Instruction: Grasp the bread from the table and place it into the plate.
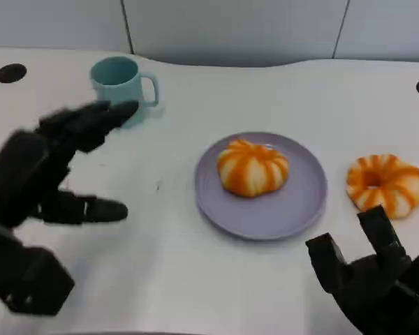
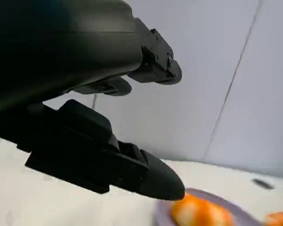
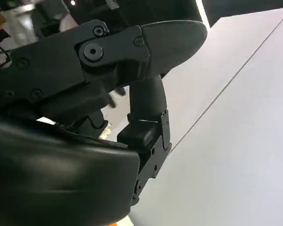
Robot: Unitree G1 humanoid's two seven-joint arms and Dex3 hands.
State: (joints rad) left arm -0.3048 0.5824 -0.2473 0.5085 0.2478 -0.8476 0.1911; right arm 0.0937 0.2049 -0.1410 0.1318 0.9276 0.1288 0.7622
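orange-striped round bread (image 1: pixel 252 167) on lilac round plate (image 1: pixel 304 202) | left hand (image 1: pixel 52 167) spread, empty, well apart | right hand (image 1: pixel 373 276) closed, empty, near plate

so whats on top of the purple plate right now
One orange-striped bread sits on the plate. The plate surface under it is covered. A second bread lies on the table beside it.

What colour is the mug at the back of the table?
The mug is light teal, clearest in the head view.
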